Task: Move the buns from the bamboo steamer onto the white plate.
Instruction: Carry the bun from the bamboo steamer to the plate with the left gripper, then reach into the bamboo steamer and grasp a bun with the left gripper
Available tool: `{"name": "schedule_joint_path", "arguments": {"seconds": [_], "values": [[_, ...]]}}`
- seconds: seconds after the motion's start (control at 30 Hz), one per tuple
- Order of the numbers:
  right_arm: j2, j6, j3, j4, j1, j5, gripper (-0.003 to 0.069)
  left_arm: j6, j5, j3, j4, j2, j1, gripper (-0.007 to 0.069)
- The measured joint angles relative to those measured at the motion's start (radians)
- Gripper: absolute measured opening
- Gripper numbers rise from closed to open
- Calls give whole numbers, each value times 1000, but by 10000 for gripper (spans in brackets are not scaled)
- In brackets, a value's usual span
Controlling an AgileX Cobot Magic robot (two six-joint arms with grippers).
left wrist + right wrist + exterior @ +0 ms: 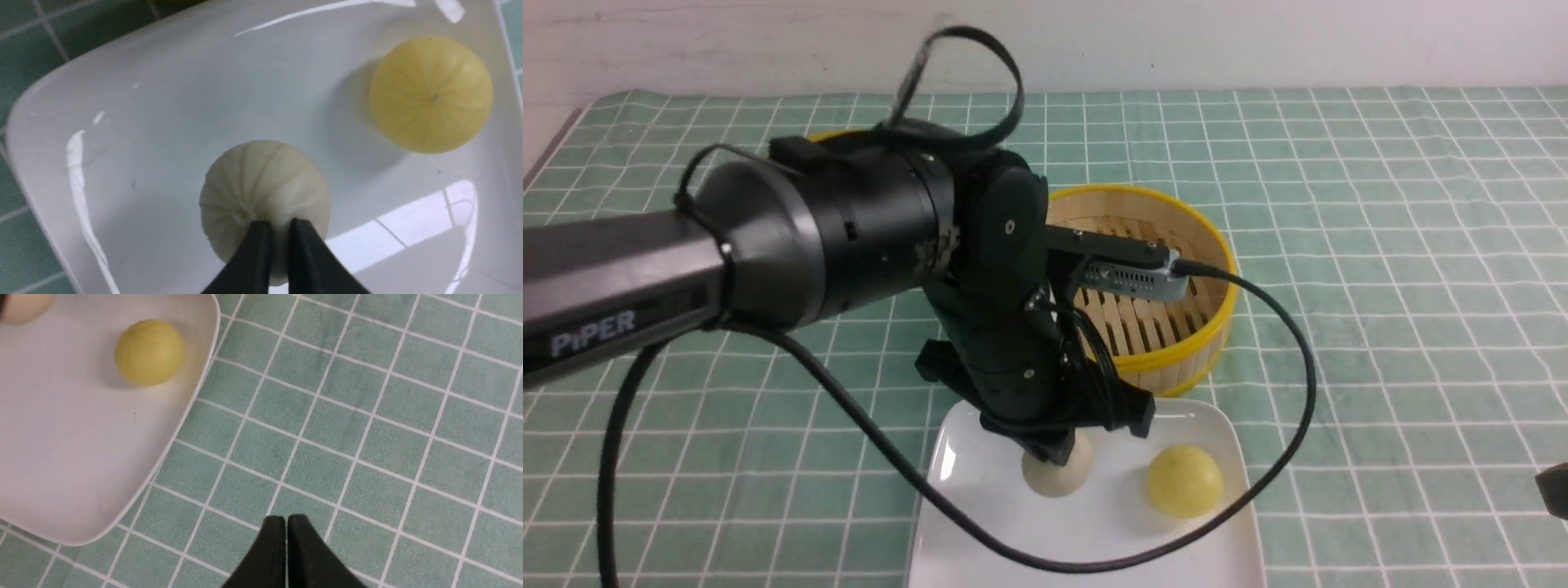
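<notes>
The left hand (282, 222) narrowly pinches a pale cream round bun (261, 179) on the glossy white square plate (163, 102), left of a yellow round bun (431, 94). The right hand (286, 517) is closed, empty

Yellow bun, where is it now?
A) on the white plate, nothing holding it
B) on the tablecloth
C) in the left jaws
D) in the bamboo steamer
A: the yellow bun lies free on the white plate, beside the cream bun under the left gripper.
</notes>
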Motion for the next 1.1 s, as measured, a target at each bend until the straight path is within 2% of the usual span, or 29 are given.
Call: {"name": "schedule_joint_path", "arguments": {"seconds": [0.27, 0.37, 0.43, 0.5, 0.53, 0.6, 0.7, 0.8, 0.9, 1.03, 1.1], "values": [[0, 0, 0, -7, 0, -11, 36, -66, -23, -36, -20, 52, 3, 387], [0, 0, 0, -7, 0, -11, 41, -85, -19, -105, -13, 52, 16, 436], [0, 0, 0, -7, 0, -12, 44, -104, -6, -165, -11, 54, 42, 429], [0, 0, 0, -8, 0, -13, 46, -123, 27, -251, -15, 68, 95, 368], [0, 0, 0, -8, 0, -13, 47, -126, 39, -284, -18, 78, 113, 327], [0, 0, 0, -8, 0, -13, 50, -123, 92, -389, -28, 128, 187, 163], [0, 0, 0, -8, 0, -13, 55, -90, 141, -513, -32, 195, 242, 34], [0, 0, 0, -8, 0, -13, 57, -78, 170, -629, -41, 268, 255, 7], [0, 0, 0, -8, 0, -17, 63, -79, 177, -724, -53, 330, 252, 22], [0, 0, 6, -8, 0, -26, 68, -82, 163, -791, -49, 398, 249, 111], [0, 0, 19, -8, 0, -35, 69, -82, 133, -797, -28, 433, 249, 183]]}}
